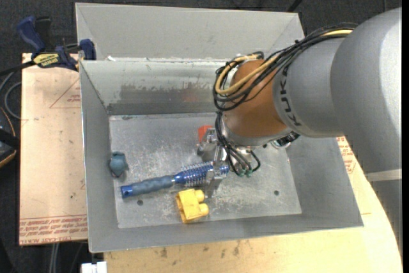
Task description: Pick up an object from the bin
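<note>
Scuffed grey metal bin point(255, 201) — glossy blue plastic brush point(166, 182).

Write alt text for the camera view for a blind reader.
The end effector sits low over the ribbed end of a blue handled tool in the grey bin. A yellow block lies beside it, a small blue-grey lump farther left.

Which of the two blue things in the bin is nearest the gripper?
The long blue tool with the ribbed end, lying across the bin floor; that end lies right at the gripper. The small blue-grey lump sits apart by the left wall.
</note>
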Robot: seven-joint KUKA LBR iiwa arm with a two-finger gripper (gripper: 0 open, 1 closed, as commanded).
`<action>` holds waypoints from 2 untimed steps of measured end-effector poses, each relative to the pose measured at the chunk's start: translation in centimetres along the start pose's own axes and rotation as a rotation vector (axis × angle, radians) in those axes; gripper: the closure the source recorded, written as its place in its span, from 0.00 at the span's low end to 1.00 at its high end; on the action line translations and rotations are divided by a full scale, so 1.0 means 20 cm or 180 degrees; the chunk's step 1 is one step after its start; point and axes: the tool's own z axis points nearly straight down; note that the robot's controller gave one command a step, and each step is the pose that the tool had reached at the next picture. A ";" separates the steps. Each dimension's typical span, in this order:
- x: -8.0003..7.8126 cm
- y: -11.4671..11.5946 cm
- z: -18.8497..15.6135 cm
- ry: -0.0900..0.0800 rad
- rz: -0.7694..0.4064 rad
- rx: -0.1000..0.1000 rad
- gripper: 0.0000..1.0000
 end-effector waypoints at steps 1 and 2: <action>-0.01 0.01 -0.01 0.0008 -0.0008 0.0010 0.00; -0.02 0.01 -0.02 -0.0016 -0.0008 0.0008 1.00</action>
